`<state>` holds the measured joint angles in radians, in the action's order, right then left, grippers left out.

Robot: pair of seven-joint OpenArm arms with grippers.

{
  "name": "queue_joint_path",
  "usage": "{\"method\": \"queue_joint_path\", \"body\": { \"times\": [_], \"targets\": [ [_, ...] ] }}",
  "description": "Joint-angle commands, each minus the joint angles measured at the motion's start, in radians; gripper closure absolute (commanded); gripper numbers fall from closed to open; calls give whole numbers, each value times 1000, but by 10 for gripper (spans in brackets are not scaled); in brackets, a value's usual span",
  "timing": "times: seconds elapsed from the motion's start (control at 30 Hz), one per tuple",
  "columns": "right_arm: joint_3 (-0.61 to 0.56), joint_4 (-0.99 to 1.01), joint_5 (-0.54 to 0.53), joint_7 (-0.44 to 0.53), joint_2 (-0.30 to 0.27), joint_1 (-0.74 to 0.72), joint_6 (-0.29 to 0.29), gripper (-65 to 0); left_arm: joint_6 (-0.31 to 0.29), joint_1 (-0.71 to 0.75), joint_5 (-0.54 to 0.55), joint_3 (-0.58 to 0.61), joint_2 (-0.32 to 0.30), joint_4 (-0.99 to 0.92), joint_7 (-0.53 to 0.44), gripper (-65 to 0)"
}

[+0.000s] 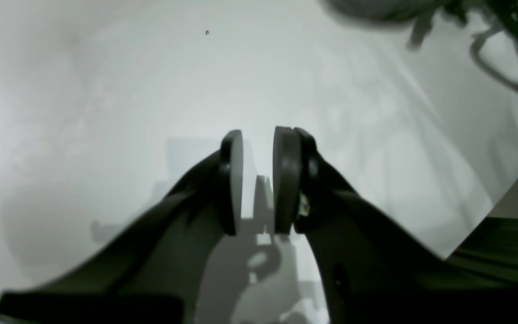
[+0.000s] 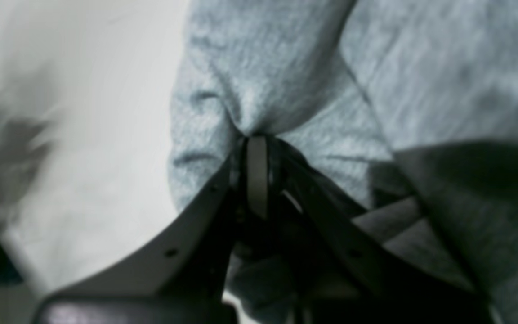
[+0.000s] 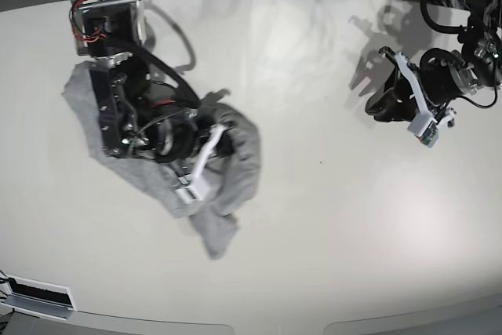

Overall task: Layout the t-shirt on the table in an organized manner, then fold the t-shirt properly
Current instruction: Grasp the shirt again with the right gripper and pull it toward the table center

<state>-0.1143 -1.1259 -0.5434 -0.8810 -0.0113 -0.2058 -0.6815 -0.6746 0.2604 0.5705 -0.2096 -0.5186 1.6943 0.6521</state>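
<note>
Progress is small: the t-shirt (image 3: pixel 235 154) lies bunched in a crumpled heap on the bench (image 3: pixel 314 217), on the side of your right arm, not spread and with no fold made. Your right claw (image 2: pixel 256 139) is closed tight on a pinch of the grey cloth. Your left claw (image 1: pixel 259 180) hangs over bare bench, well apart from the shirt, narrowly parted and holding nothing. You have the whole layout and all the folds to do.
</note>
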Motion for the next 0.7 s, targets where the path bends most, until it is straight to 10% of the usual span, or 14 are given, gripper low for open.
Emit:
{"method": "queue_joint_path", "body": {
  "times": [0.0,0.23,0.43,0.67],
  "targets": [
    [-43,-20,-57,-18,23,-22,-17,0,-7,-9,29,-7,-16,16,-23,-125],
    [-382,-116,-164,-120,61,-53,-17,0,-7,-9,37,-7,-16,16,-23,-125],
    [-346,-377,-218,-290,58,-52,-17,0,-7,-8,29,-7,-16,16,-22,-125],
    [-222,-407,26,-246,55,-43,-17,-348,-7,-9,30,-7,-16,16,-23,-125]
  ]
}}
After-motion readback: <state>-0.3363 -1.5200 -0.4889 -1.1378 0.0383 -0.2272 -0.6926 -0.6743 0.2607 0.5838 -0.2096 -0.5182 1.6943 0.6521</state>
